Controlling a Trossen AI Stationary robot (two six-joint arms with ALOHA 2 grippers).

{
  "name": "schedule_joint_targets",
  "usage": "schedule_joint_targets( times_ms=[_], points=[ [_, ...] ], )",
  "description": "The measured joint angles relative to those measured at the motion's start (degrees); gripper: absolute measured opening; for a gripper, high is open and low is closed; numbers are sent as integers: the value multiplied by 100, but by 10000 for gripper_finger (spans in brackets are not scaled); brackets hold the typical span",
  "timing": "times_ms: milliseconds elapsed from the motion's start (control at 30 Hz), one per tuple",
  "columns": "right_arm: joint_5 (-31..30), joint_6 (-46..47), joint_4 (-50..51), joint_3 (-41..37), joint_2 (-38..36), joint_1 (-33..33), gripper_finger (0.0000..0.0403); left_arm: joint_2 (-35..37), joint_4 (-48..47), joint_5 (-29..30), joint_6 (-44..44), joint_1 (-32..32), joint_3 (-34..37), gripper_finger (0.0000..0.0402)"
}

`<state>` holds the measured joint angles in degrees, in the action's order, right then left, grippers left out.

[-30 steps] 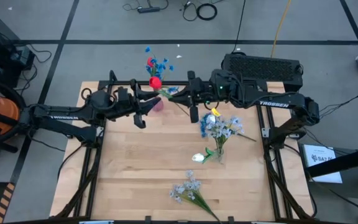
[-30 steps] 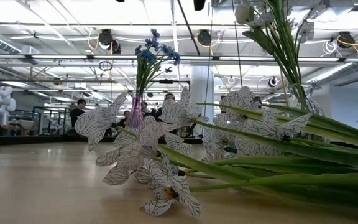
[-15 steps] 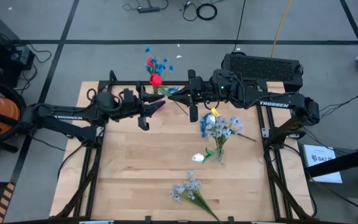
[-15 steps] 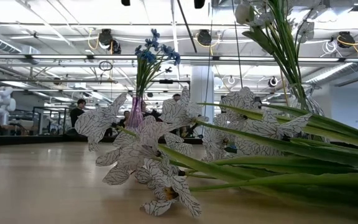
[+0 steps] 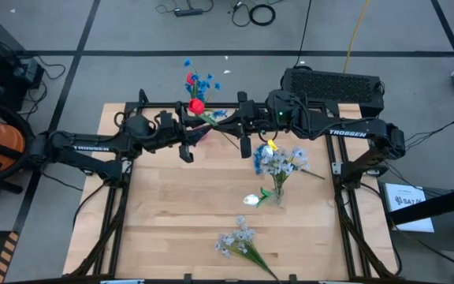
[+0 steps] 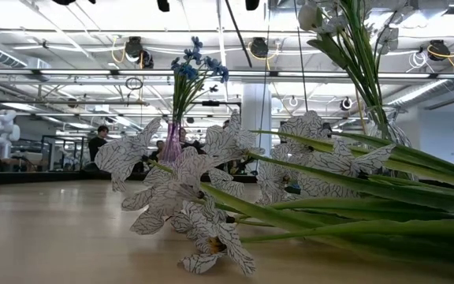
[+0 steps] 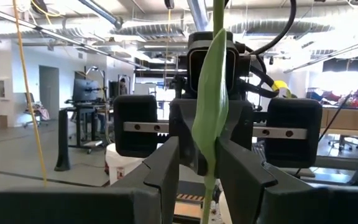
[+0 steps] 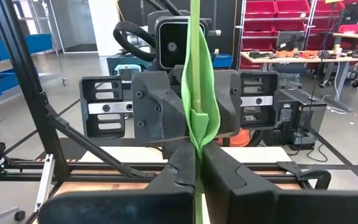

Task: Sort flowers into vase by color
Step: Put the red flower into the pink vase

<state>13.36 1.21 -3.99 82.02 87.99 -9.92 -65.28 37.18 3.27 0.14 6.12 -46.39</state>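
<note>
The fingers (image 7: 166, 177) of the left gripper (image 5: 189, 136) stand a little apart on either side of a green stem (image 7: 210, 112), near it but not pressing, as far as its wrist view shows; across from them the right gripper (image 5: 239, 126) has its fingers (image 8: 182, 168) closed flat on the same stem, which rises straight up between them with a leaf folded round it. Seen from above, both grippers meet over the back edge of the desk (image 5: 172, 213), and the red flower (image 5: 197, 103) they share sits just beside the blue flowers (image 5: 199, 81) in the pink vase (image 6: 170, 146); to the right a second vase of pale flowers (image 5: 280, 164) stands, a white bud (image 5: 251, 199) leans out of it, and a loose pale spray (image 5: 239, 241) lies nearer the front. The stem looks light, thin and springy, likely to bend or twist in a loose hold; I judge it best taken on the bare stem below the leaf, never at the soft bud.
</note>
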Motion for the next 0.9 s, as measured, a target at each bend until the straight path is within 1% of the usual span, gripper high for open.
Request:
schedule_joint_targets(
  times_ms=[233,467,667,767,900],
  points=[
    [-2,1,124,0,0,-3,0,-134,69,-39,-272,3,0,111],
    [-5,-7,300,-2,0,-3,0,-361,432,-138,-278,4,0,111],
    [-17,-9,308,-2,0,-3,0,-365,440,-142,-280,67,0,110],
    [-21,-13,357,-2,0,-8,0,-365,434,-142,-280,67,0,95],
    [-26,-15,413,-2,0,-14,0,-367,416,-203,-278,67,0,58]
  ],
)
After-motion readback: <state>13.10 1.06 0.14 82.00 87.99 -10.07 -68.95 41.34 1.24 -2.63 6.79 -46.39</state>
